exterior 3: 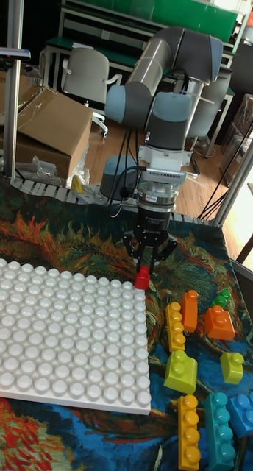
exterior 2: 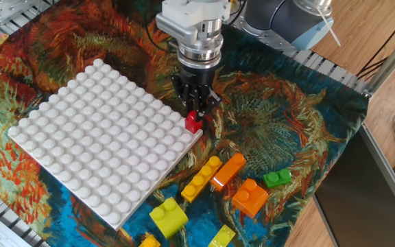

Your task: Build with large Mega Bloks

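White baseplate (exterior 2: 94,137) on patterned cloth (exterior 2: 286,116), near corner cut off in fixed view. End effector (exterior 2: 195,116) closed on red brick (exterior 2: 193,122) at baseplate's edge; contact with the plate unclear. Loose bricks beside: yellow bar (exterior 2: 201,178), orange bar (exterior 2: 228,171), green brick (exterior 2: 277,178), partly cropped yellow brick (exterior 2: 221,237).

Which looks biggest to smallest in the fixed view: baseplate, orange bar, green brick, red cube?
1. Baseplate, by far the largest.
2. Orange bar.
3. Green brick and red cube look about alike. The pincer hides the cube's top, so I won't rank them.
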Robot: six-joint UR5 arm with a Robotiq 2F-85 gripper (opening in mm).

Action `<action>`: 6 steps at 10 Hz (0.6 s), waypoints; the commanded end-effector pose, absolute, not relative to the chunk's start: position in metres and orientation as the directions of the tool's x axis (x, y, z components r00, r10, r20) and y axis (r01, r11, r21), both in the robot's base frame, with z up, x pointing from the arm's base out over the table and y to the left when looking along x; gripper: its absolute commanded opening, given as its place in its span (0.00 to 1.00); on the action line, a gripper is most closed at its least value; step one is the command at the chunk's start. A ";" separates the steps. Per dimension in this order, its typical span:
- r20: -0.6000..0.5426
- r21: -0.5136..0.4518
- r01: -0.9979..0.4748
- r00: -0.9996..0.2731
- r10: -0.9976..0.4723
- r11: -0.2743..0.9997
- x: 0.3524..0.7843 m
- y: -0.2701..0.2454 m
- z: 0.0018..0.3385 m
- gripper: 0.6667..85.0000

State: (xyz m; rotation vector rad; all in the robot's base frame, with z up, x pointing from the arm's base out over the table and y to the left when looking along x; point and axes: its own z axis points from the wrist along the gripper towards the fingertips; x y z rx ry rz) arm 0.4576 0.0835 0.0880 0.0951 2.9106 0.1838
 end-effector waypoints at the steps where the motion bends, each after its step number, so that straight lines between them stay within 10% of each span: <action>1: -0.228 0.140 0.051 -0.970 0.082 0.989 0.454 0.082 0.086 0.01; 6: -0.233 0.139 0.046 -0.969 0.078 0.989 0.454 0.086 0.084 0.01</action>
